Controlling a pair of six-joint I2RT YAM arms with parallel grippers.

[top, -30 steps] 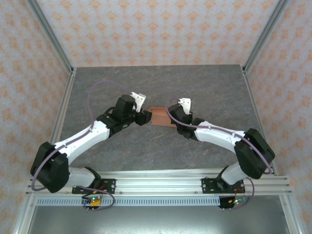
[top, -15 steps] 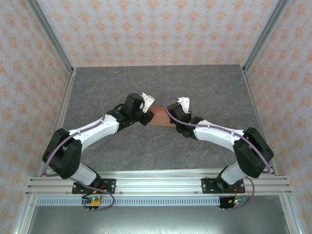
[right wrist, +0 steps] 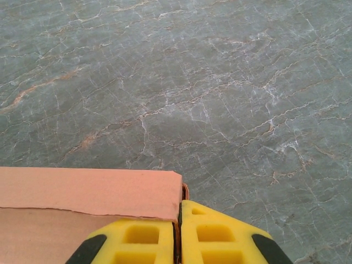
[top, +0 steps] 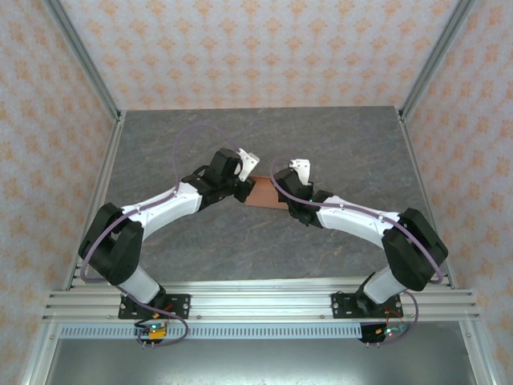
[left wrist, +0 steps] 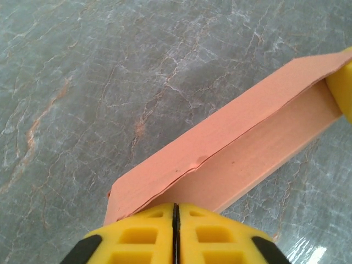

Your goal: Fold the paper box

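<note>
Salmon-orange thin card paper box (left wrist: 231, 143): light, floppy, creases easily. My left gripper (left wrist: 175, 208) and right gripper (right wrist: 180, 206) pinch its opposite ends.

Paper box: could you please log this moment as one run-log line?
left gripper: shut on paper box, left end | right gripper: shut on right end | box: spans between both

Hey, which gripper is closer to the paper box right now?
Neither, both meet it. The left gripper is shut at the left end of the paper box; the right gripper is shut on its right end.
</note>
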